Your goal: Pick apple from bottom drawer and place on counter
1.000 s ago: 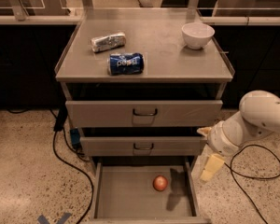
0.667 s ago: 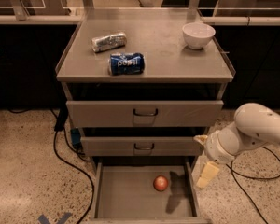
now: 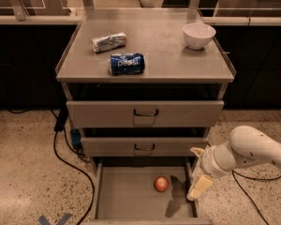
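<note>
3 grey drawers faced the camera, and the bottom drawer (image 3: 126,191) stood pulled well out. The apple (image 3: 161,183) lay on its plain floor, right of the middle, touching neither wall. The gripper (image 3: 195,172) hung at the drawer's right wall, just beside the apple but apart from it. Its 2 pale fingers (image 3: 200,186) were spread and grasped nothing. On the counter (image 3: 164,50) a blue Pepsi can (image 3: 127,63) lay on its side, with a silvery crumpled item (image 3: 109,41) just behind it. 1 white bowl (image 3: 198,34) stood upright near the right edge.
</note>
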{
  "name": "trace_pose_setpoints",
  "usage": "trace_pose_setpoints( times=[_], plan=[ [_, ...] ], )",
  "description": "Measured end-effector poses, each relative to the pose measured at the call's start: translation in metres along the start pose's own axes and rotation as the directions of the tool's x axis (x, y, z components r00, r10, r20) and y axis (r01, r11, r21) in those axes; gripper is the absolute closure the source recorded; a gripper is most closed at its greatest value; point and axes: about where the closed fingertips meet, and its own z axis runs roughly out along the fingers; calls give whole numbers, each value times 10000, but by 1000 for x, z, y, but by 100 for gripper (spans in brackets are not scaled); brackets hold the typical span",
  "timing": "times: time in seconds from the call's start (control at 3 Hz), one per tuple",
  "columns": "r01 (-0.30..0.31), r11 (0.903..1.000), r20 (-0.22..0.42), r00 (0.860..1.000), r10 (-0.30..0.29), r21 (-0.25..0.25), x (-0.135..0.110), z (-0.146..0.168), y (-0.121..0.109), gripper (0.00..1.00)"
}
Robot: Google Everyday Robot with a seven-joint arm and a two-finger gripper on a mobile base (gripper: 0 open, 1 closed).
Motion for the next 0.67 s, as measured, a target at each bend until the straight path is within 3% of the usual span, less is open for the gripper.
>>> trace_pose_setpoints(
  times=[0.67],
  plan=[
    [-164,9997,204,9997,167,-184,20,33,-5,0]
  ],
)
